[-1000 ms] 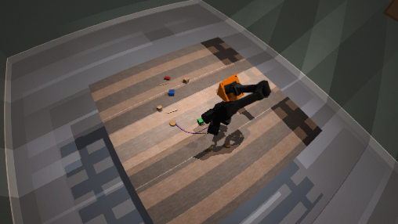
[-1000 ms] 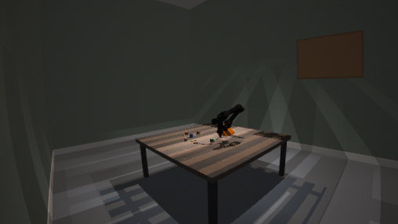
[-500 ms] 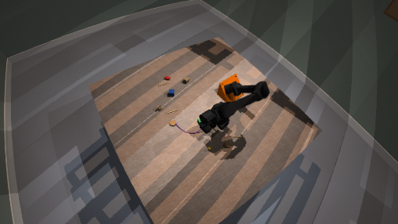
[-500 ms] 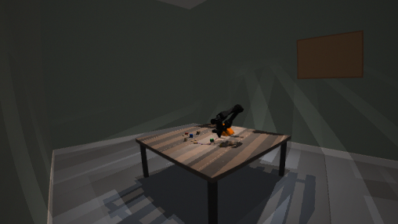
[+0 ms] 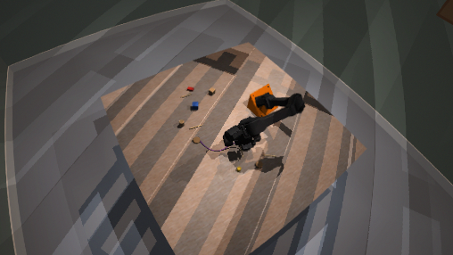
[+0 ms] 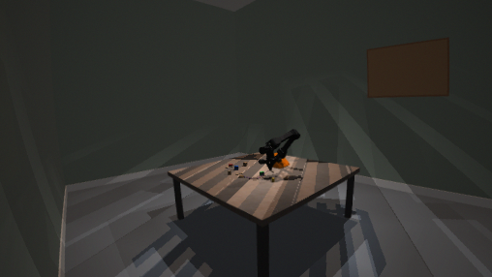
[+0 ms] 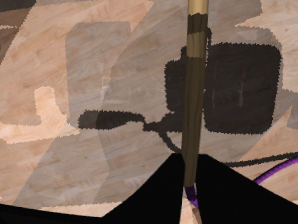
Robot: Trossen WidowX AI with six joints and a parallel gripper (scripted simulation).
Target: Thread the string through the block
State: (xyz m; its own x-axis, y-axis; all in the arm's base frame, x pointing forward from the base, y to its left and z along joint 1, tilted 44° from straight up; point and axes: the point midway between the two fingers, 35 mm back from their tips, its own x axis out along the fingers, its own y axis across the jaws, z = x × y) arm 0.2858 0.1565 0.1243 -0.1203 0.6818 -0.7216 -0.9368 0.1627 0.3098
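holding the stick (image 7: 194, 100) by its string end, we had our jaws (image 5: 235, 153) (image 6: 271, 169) clenched on the wood, and it ran out past the tips above the counter (image 5: 187, 187) (image 6: 252, 194) (image 7: 40, 175). the purple string (image 5: 214, 151) (image 7: 275, 170) trailed from its end just behind the tips and, seen from the top, curved across to the round button (image 5: 196, 140). beyond the button lay a loose stick (image 5: 195, 127) and a blue cube (image 5: 194, 105) (image 6: 236, 168); a yellow piece (image 5: 238, 169) (image 6: 273, 179) sat on the other side, near the arm. we could not tell for sure which small wooden piece was the holed block. the pick-up looked done, the threading still to do. we judged that the next move called for lining the stick's free tip up with the hole, slowly, without nudging the block or straining the string.
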